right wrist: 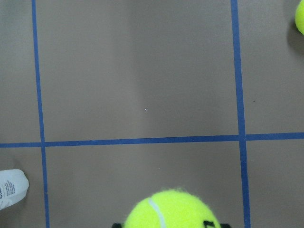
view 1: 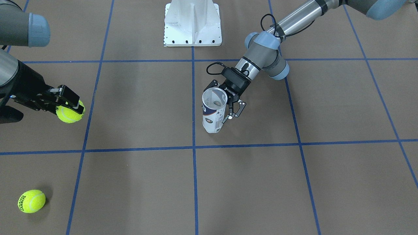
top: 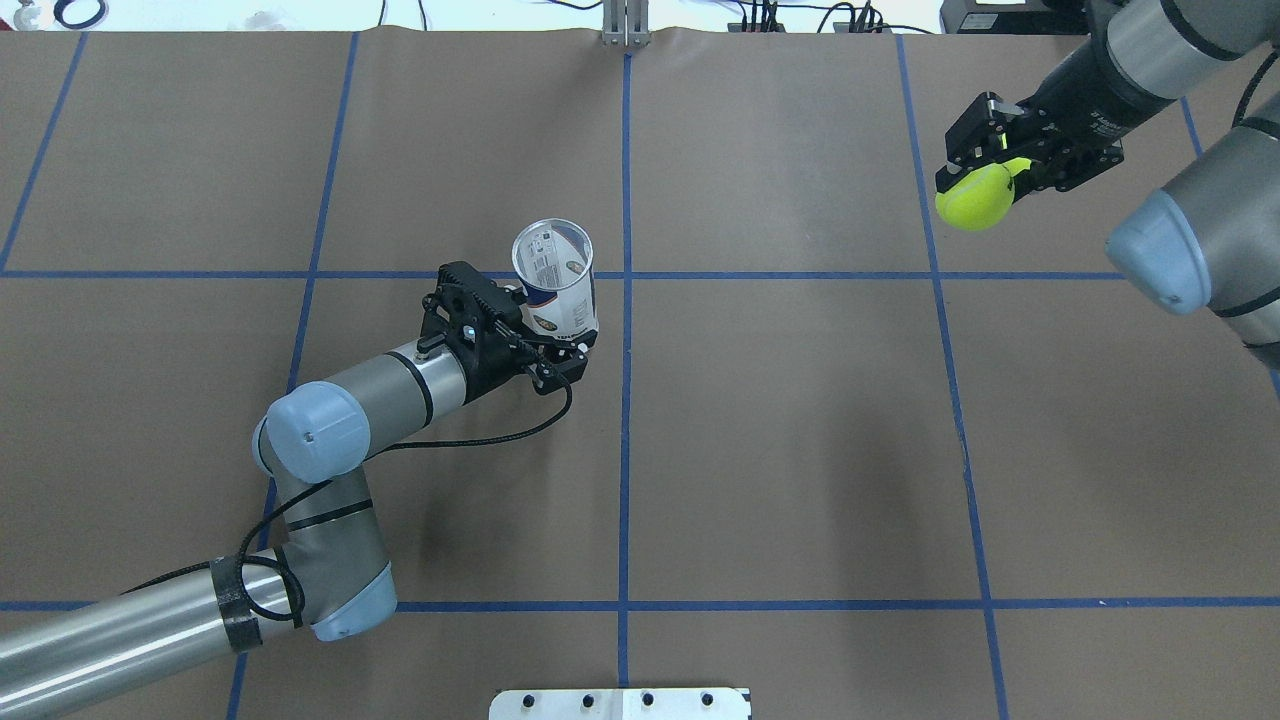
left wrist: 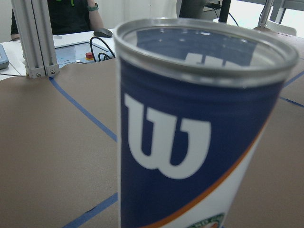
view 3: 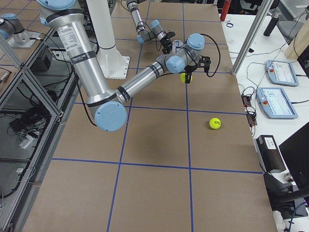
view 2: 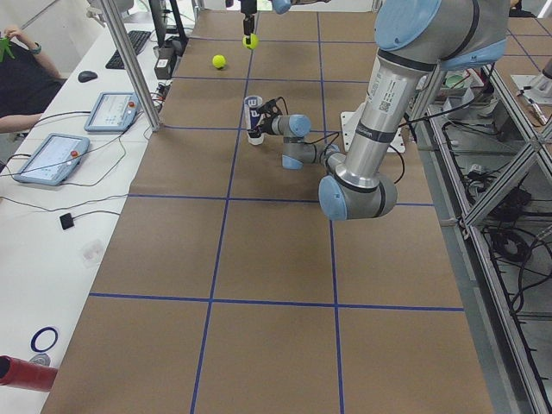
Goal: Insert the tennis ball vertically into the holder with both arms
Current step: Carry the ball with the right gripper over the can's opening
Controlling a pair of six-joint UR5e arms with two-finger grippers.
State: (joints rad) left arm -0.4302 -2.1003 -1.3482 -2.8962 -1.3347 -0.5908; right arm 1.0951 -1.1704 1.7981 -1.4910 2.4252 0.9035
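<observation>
The holder [view 1: 214,111] is a clear tube with a white and navy label. It stands upright near the table's middle with its open mouth up, and shows in the overhead view [top: 555,275] and fills the left wrist view [left wrist: 190,142]. My left gripper [view 1: 225,114] is open around the holder, also in the overhead view [top: 560,330]. My right gripper [top: 985,175] is shut on a yellow tennis ball [top: 973,195] far off to the robot's right, apart from the holder. The held ball also shows in the front-facing view [view 1: 70,111] and the right wrist view [right wrist: 173,211].
A second tennis ball [view 1: 31,201] lies loose on the table on the operators' side, beyond the right gripper. The white metal pedestal base [view 1: 192,23] stands at the robot's edge. Blue tape lines grid the brown table. Tablets and an operator are past the far edge.
</observation>
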